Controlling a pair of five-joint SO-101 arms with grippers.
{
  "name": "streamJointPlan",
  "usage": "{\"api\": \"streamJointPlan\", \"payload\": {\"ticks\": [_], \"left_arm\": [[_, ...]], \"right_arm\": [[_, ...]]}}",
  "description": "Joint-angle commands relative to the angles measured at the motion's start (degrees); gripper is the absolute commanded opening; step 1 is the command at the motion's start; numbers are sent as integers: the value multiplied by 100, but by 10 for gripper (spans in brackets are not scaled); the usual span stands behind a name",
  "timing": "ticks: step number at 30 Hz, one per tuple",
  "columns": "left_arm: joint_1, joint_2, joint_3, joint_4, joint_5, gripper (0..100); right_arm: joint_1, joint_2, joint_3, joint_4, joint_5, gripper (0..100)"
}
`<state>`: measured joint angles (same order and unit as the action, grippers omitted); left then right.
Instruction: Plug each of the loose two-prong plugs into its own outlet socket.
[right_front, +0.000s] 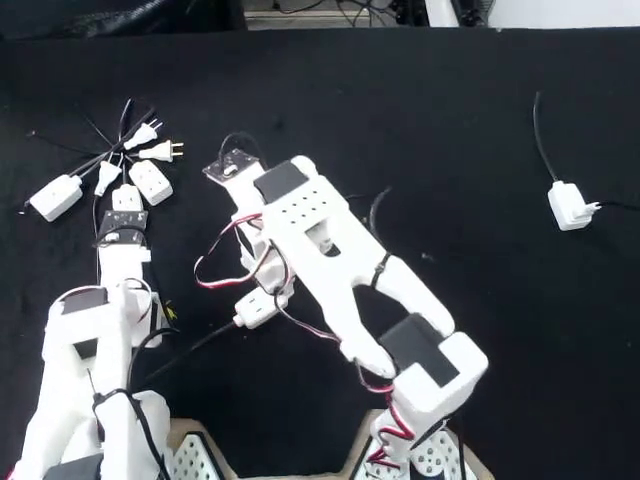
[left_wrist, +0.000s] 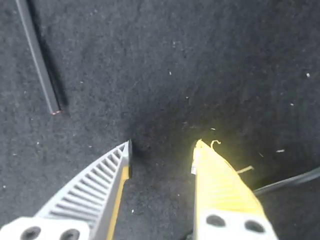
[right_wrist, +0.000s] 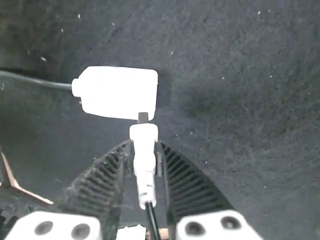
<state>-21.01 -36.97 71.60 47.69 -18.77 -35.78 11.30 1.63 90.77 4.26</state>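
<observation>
The right pincer (right_wrist: 144, 146) is clamped on a white plug (right_wrist: 144, 136), whose prongs are set against a white socket (right_wrist: 117, 92). The left pincer (left_wrist: 160, 150) is held wide over the black cloth (left_wrist: 225, 60).

Matt, fuzzy black cloth (right_wrist: 250, 75), flecked with pale lint, lies beneath the smooth white plastic of an outlet socket (right_wrist: 117, 92) and a two-prong plug (right_wrist: 144, 167), flanked by the ribbed, matt black plastic fingers (right_wrist: 100, 185) of the right gripper (right_wrist: 144, 145).

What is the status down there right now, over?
Right fingers shut on plug, prongs at socket. Left fingers open, empty. Nothing between plug and socket.
</observation>
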Motion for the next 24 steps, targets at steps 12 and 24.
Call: {"api": "streamJointPlan", "payload": {"ticks": [12, 24], "left_arm": [[171, -677, 470, -70, 62, 209], [171, -923, 567, -70, 62, 209]], "right_arm": [[53, 866, -1516, 721, -18, 10], [53, 1059, -1543, 589, 457, 11]]}}
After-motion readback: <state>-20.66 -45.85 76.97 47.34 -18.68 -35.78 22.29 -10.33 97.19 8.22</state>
